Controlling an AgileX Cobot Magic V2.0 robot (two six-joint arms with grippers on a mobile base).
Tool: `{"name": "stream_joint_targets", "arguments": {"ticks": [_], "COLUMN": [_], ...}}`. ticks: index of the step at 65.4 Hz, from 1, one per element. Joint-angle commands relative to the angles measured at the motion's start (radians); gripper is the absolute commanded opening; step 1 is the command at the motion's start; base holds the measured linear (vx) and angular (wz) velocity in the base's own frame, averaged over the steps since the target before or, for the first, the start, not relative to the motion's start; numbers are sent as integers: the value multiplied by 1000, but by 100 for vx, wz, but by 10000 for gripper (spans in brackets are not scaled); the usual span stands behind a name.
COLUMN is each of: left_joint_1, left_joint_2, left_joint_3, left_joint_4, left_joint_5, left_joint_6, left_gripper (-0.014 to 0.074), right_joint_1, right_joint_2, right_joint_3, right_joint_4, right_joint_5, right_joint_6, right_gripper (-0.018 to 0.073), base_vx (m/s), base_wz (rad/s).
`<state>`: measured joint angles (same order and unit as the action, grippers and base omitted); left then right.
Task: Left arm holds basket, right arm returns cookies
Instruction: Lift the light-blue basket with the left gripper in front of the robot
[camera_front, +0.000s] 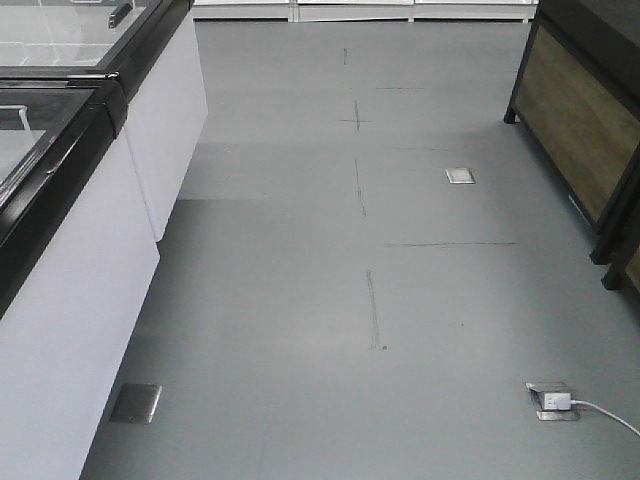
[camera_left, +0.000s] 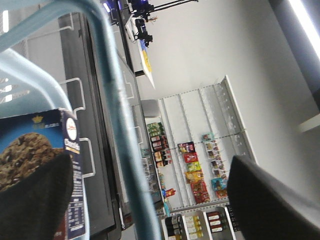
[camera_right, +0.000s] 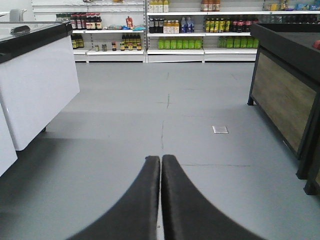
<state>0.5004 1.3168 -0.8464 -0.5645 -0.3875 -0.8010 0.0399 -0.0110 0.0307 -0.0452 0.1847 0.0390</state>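
Note:
In the left wrist view the light blue basket handle runs up between the two black fingers of my left gripper, whose jaws stand wide apart. The navy cookies box, with its chocolate cookie picture, shows at the lower left behind the left finger, inside the basket. My right gripper is shut and empty, with its fingers pressed together over the grey floor, pointing down the aisle. Neither arm nor the basket shows in the front view.
White chest freezers with black rims line the left of the aisle. A dark stand with wooden sides is on the right. A floor socket with a white plug and metal floor plates lie ahead. Shelves of bottles close the far end.

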Motion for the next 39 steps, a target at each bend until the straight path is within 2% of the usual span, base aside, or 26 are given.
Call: {"name": "stream_joint_targets", "arguments": {"ticks": [1,10,31,39], "left_joint_1": [1,16,100,102], "left_joint_2": [-1,22,54,80], "left_joint_3": [-37,-46,-47,-85], "left_joint_4": [19,22,31,83], "left_joint_5": [-51,-66,-76,-43], "left_joint_6": [-9,-9,-8,-9], "left_gripper": [575,545,501,501], "right_joint_1": [0,0,0,0], "right_joint_2": [-11,-11,-11,-11], "right_joint_3": [0,0,0,0], "right_joint_4": [-9,-9,-9,-9], "right_joint_5": [-77,-77,-77,-77], "right_joint_6": [0,0,0,0], "right_gripper": [-8,-8,-8,-8], "base_vx": [0,0,0,0], "base_wz": [0,0,0,0]}}
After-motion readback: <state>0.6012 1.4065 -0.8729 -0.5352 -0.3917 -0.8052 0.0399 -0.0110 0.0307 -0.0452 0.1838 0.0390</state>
